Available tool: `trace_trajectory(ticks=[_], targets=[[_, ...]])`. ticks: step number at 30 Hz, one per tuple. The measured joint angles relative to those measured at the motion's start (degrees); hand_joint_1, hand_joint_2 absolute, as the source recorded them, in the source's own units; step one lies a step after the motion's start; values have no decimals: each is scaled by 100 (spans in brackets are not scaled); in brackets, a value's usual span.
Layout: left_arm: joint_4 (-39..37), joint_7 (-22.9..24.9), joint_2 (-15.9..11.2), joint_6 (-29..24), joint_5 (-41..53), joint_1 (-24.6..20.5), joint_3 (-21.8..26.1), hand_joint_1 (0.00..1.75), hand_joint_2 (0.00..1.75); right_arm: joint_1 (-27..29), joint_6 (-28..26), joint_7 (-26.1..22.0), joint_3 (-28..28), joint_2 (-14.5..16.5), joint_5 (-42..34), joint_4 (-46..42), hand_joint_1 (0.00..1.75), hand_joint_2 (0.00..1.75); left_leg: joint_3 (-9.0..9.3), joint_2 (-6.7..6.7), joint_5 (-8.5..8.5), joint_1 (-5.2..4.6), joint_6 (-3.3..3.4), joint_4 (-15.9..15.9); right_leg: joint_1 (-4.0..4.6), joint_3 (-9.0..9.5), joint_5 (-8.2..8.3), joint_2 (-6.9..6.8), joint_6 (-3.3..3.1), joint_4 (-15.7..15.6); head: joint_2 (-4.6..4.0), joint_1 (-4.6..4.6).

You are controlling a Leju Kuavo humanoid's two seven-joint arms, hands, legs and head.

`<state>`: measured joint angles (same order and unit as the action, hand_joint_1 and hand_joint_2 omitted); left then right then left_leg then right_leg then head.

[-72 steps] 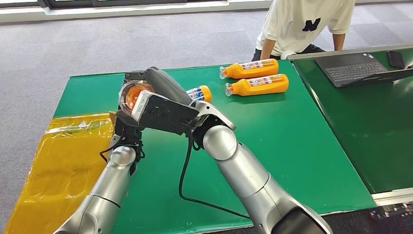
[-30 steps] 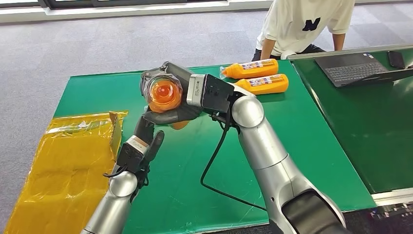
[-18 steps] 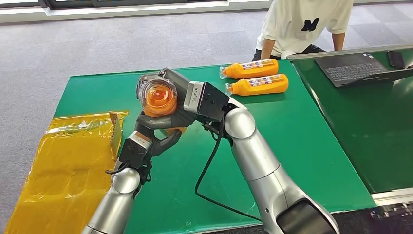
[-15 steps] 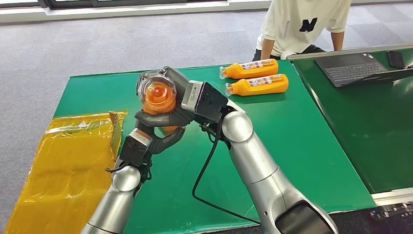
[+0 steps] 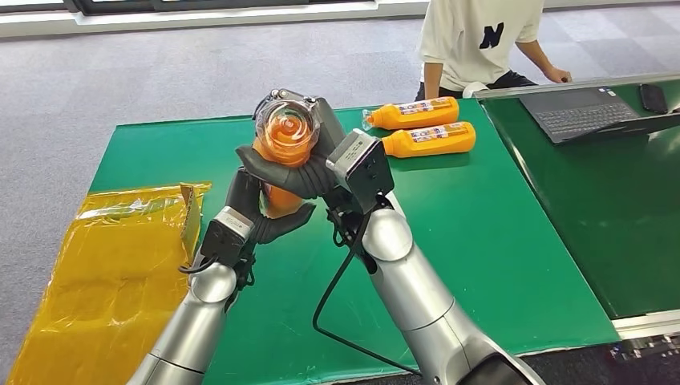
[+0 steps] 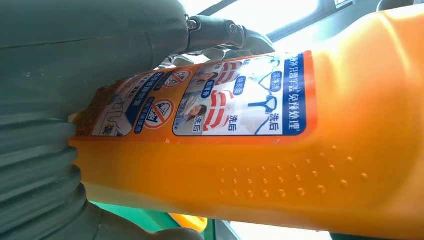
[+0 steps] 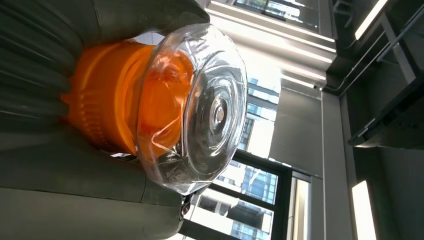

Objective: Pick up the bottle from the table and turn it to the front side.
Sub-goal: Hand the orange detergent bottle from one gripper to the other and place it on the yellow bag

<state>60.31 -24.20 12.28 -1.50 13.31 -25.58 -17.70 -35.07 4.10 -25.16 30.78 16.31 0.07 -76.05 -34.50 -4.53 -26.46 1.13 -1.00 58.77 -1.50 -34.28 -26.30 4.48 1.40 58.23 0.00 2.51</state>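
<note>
**Turning the lifted bottle, both hands engaged**

Holding: one orange bottle, raised above the middle of the green desk, cap end tipped up toward the head camera. Clear cap and orange neck sit at the top of the grip.

Right hand: wrapped around the neck and shoulder of the bottle, fingers closed across its front just under the cap. The right wrist view confirms a tight hold at the cap end.

Left hand: cupped under and against the lower body, fingers spread open, not gripping it. The left wrist view sits flush against a printed label, with a field of raised dots beside it.

Other stock: two more orange bottles lying side by side near the desk's far edge; a yellow sheet over the left edge; a laptop on the adjoining desk at right; a person beyond the far edge.

Handling note, as judgement: let one hand carry while the other rolls the body about its long axis. The smooth plastic may slip, so the neck hold should stay firm and the lower hand, once closed, should loosen only enough to regrip. Keep the bottle over the desk in case of a drop.
</note>
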Motion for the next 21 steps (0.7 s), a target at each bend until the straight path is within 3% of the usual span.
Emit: trace_trajectory(ticks=[11, 12, 15, 16, 21], targets=[[-186, -110, 100, 47, -82, -52, -13, 0, 175, 113, -1338, 38, 379, 0, 107, -174, 175, 175, -2, -7, 1, 0, 1, 0, 0, 4, 0, -9, 0, 0, 0, -1], [-199, -114, 101, 45, -88, -58, -17, 15, 175, 114, -1474, 38, 416, 0, 95, -174, 175, 175, -2, -9, 2, 0, 1, 0, 0, 4, 0, -10, 0, 0, 0, 0], [-222, -120, 101, 38, -96, -71, -40, 146, 175, 114, -1918, 30, 497, 1, 17, -169, 175, 175, -5, -18, 2, 0, 1, 0, 0, 5, 0, -18, 0, 0, 0, -1], [-223, -120, 101, 35, -96, -71, -50, 175, 175, 113, -2084, 20, 514, 3, -6, -166, 175, 175, -7, -21, 3, 0, 2, 0, 0, 5, 0, -21, 0, 0, 0, -1], [-220, -7, 113, -14, -45, -120, -127, 175, 175, 118, -3469, 120, 602, 109, -121, -165, 175, 175, -14, -37, 6, 1, 0, 0, 1, 5, 0, -35, 0, 0, 0, -2]])
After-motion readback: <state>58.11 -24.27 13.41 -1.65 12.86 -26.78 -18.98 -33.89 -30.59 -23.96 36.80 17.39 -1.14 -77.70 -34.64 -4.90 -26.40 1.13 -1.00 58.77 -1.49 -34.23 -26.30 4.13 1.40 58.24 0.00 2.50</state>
